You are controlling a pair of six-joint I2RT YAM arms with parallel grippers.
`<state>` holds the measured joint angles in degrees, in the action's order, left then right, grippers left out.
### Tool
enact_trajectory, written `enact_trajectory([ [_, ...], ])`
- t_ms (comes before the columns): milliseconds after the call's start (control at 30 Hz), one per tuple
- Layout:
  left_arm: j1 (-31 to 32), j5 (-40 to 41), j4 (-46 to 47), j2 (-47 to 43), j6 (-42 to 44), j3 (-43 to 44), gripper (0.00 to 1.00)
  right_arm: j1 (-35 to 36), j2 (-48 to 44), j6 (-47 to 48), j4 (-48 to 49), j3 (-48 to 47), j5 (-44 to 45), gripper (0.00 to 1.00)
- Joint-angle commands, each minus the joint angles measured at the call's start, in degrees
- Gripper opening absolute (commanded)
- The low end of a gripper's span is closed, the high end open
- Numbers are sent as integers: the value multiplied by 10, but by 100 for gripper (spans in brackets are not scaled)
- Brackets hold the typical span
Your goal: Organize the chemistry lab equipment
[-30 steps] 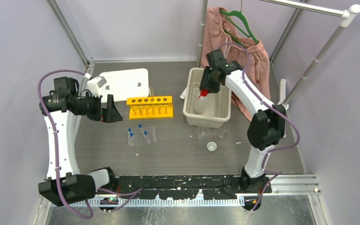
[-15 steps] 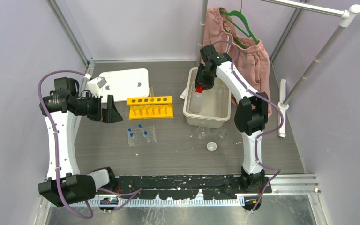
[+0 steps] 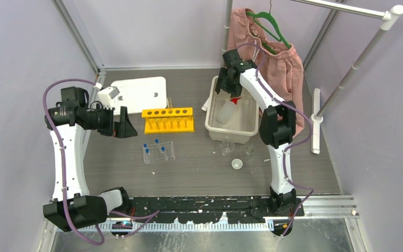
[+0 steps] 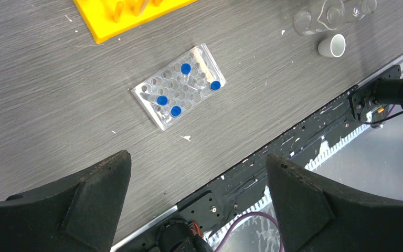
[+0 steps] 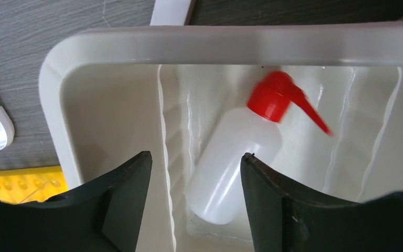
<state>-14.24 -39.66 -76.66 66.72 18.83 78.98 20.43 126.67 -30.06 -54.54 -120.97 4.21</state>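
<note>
Two small pieces sit nearest me, the tiny white cup [image 3: 236,164] and the small clear glassware [image 3: 227,149], just before the white bin [image 5: 241,44]. A low sweep by my right arm could topple them. My left gripper [image 4: 197,160] hangs wide open, holding nothing. Farther back, the right gripper [image 5: 195,157] stands spread above the red-spouted squeeze bottle [image 5: 236,163], which lies loose in the bin. A careless retreat might snag the rim.

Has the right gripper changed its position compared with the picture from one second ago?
Yes. The right gripper has moved toward the far end of the white bin, away from its near wall; the red-spouted squeeze bottle lies loose inside.
</note>
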Motion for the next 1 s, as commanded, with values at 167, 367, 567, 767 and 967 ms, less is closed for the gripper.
enact_trajectory([
  [167,1,-13,13,-9,-4,7,100,25,-123,16,71,59,-13,69],
  [367,1,-14,11,-15,-2,8,100,85,-258,30,73,182,74,66],
  [567,1,-17,9,-17,0,5,100,135,-439,15,64,358,159,50],
  [767,1,-19,8,-19,1,5,100,143,-603,-43,53,542,163,37],
  [967,1,-22,10,-19,-1,2,100,143,-675,-83,46,652,169,35],
])
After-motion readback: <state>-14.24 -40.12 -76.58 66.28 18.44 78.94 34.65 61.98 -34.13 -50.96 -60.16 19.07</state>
